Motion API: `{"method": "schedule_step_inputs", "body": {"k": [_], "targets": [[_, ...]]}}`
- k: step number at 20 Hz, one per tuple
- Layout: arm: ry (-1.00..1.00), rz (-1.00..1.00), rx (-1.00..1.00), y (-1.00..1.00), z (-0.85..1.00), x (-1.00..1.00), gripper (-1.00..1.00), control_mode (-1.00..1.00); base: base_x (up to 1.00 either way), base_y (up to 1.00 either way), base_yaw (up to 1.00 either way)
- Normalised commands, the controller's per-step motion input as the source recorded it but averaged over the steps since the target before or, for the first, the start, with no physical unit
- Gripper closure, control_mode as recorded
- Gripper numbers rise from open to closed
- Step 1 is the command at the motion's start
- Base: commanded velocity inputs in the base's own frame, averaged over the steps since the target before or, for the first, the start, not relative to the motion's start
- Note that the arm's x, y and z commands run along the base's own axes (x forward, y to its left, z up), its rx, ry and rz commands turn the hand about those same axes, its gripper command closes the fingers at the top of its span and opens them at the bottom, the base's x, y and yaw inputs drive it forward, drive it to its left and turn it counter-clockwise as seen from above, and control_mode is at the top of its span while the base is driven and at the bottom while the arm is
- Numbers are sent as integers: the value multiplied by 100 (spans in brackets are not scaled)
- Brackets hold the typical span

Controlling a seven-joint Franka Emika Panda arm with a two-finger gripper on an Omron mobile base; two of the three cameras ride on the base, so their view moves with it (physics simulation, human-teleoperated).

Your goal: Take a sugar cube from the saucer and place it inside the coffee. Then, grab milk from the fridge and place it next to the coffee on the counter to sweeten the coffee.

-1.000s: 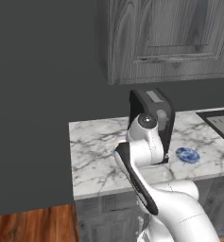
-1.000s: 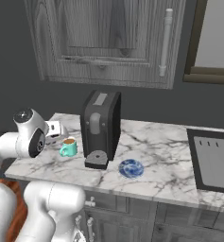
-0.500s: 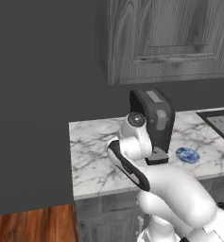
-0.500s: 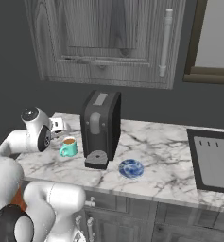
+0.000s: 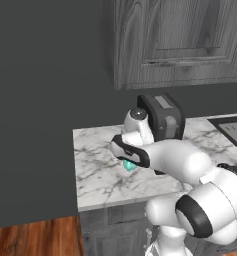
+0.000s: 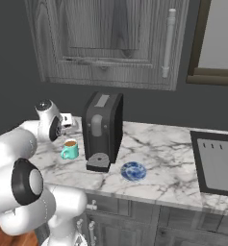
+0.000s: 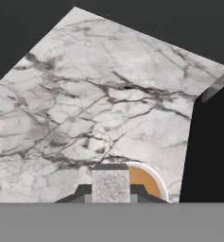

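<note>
Gripper (image 7: 110, 193): fingers pinch a pale speckled sugar cube (image 7: 110, 185) between the tips.
Coffee (image 6: 69, 149): teal cup on the marble counter (image 6: 158, 166), left of the black coffee machine (image 6: 103, 127); its rim sits just behind the held cube.
Saucer (image 6: 133, 170): blue, right of the machine.

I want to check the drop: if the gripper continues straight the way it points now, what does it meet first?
Probably the coffee: the gripper, shut on the sugar cube, points down with the cup's brown liquid just beyond it, though depth is unclear.
</note>
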Motion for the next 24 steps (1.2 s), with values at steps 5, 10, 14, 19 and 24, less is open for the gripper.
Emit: {"method": "schedule_step_inputs", "body": {"k": [5, 10, 14, 19, 24], "targets": [[13, 0, 0, 0, -37, 6, 100, -100, 0, 0, 0], [8, -1, 0, -5, -27, -1, 100, -100, 0, 0, 0], [1, -4, 0, -3, -5, 2, 100, -100, 0, 0, 0], [0, -4, -1, -2, -2, 4, 100, -100, 0, 0, 0], [0, -3, 0, -8, 0, 0, 100, -100, 0, 0, 0]]}}
